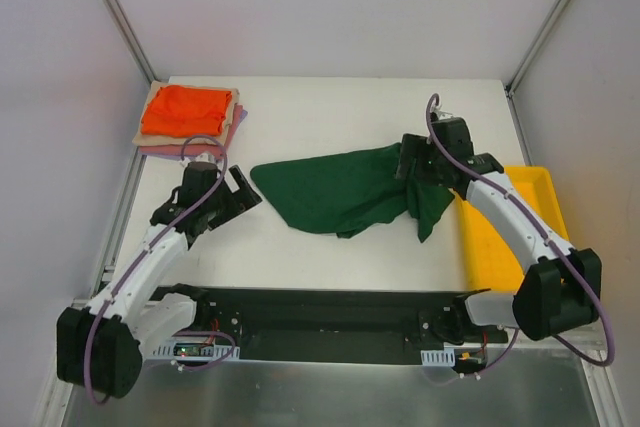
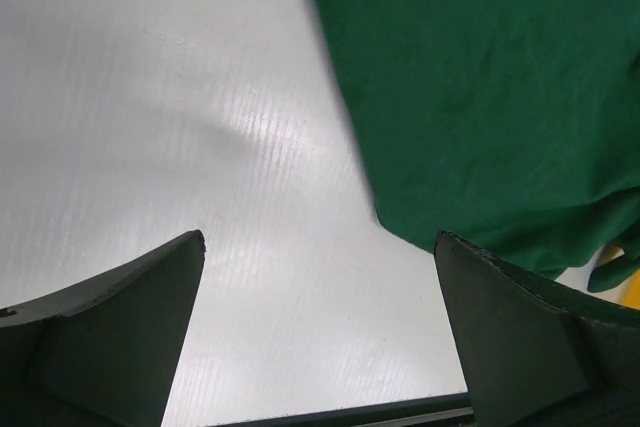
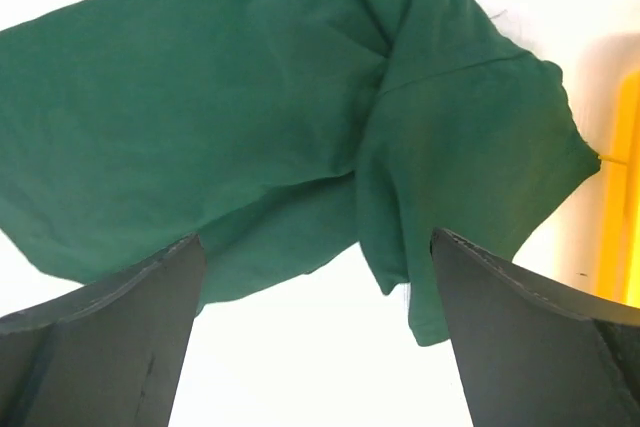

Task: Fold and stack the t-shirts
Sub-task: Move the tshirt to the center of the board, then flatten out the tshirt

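A dark green t-shirt (image 1: 335,192) lies crumpled and spread on the white table's middle, one sleeve hanging toward the right. My right gripper (image 1: 412,162) hovers over its right end, open; the right wrist view shows the green t-shirt (image 3: 300,97) ahead of my right gripper (image 3: 318,237), with nothing between the fingers. My left gripper (image 1: 243,192) is open just left of the shirt's left tip. In the left wrist view, bare table lies between the fingers of my left gripper (image 2: 320,237), and the green t-shirt (image 2: 480,87) is up to the right. A folded orange t-shirt (image 1: 185,109) tops a tan and pink stack at the back left.
A yellow plastic tray (image 1: 535,187) sits at the table's right edge, partly under my right arm, and shows as a yellow tray (image 3: 625,197) at the right wrist view's edge. A black rail (image 1: 320,322) runs along the near edge between the arm bases.
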Tool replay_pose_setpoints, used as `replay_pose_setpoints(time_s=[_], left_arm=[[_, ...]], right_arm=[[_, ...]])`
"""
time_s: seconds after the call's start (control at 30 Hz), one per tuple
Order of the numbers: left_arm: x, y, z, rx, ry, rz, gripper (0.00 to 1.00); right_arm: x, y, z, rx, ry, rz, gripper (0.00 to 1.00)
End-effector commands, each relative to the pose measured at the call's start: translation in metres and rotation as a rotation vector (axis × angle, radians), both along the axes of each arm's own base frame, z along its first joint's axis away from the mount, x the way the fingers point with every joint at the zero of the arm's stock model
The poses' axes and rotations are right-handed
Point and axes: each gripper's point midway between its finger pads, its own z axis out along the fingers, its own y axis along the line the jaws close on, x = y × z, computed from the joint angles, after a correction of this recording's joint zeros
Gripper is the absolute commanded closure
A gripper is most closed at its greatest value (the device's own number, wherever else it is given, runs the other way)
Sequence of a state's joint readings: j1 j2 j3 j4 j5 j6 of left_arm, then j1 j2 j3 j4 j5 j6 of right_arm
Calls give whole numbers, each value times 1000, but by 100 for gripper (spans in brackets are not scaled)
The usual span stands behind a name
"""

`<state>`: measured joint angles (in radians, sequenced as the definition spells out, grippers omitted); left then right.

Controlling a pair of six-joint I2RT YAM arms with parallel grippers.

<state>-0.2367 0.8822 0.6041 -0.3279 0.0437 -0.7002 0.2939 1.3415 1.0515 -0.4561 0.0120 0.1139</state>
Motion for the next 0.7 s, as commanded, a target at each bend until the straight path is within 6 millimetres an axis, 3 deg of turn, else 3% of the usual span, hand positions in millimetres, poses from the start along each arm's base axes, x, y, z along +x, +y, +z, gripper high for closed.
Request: replay_pose_setpoints(time_s=[0.0, 0.17, 0.23, 0.37, 0.5, 0.67], left_arm=[[11, -22, -2, -54, 84, -75, 3], [12, -55, -31, -172, 175, -194, 6], [16, -63, -41, -193, 190, -208, 12], [32, -69, -60, -163, 223, -190, 21], [48, -82, -72, -161, 260, -186, 40], [52, -101, -84, -143, 292, -223, 61]], right_arm=[[-7, 2, 38, -61, -166, 61, 4], [-45, -15, 2, -102, -110, 48, 4], [-61, -12, -14, -62, -95, 59, 4], [-83, -8, -26, -4, -84, 90, 4], [-106, -15, -43, -18, -31, 88, 4], [-106, -26, -47, -77, -28, 72, 4]])
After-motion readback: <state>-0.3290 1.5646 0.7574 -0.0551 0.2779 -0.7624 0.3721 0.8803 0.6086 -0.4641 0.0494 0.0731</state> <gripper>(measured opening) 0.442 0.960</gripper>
